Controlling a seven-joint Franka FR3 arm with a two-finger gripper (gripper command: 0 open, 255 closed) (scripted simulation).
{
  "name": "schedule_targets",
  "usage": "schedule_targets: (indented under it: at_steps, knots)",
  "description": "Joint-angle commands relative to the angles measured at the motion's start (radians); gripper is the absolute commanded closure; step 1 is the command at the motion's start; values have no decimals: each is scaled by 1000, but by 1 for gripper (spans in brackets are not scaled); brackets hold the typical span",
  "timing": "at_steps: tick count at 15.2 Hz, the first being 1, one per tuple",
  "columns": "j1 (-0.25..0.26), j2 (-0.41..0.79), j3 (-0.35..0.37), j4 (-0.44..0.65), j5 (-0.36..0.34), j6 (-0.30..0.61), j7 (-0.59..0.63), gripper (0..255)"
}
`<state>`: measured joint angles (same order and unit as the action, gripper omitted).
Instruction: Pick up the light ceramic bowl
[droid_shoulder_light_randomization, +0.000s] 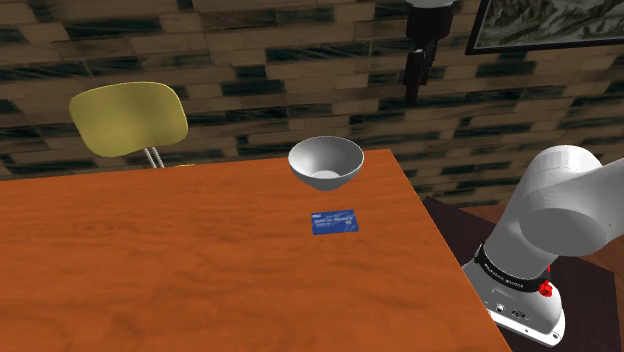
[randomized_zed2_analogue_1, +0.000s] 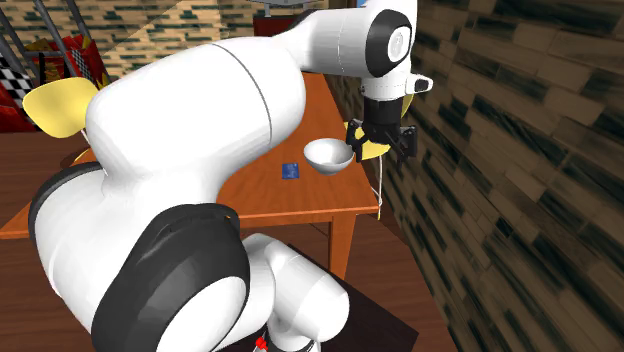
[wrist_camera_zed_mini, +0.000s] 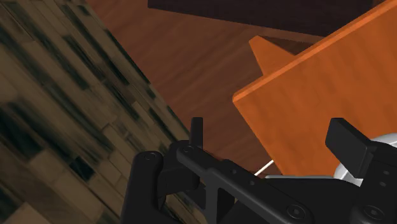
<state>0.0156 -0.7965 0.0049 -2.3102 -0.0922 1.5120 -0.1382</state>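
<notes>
The light bowl stands upright and empty on the orange-brown wooden table, near its far edge. In the second exterior view the bowl sits near the table's corner by the brick wall. My black gripper hangs well above the bowl and to the shoulder view's right of it, out past the table's edge in front of the wall. It is open and holds nothing. In the wrist view the fingers stand apart over the table's corner, with a sliver of the bowl behind one finger.
A blue card lies flat on the table just in front of the bowl. A yellow chair stands behind the table's far side. A brick wall runs close behind the table, with a framed picture on it.
</notes>
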Motion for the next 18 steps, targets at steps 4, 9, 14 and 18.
schedule_targets:
  at_steps: [4, 9, 14, 18]
  knots:
    - [18, 28, 74, 7, 38, 21, 82, 0]
    - [41, 100, 196, 44, 89, 59, 218, 0]
    - [52, 204, 319, 112, 116, 97, 355, 0]
    - [52, 309, 418, 190, 114, 122, 470, 0]
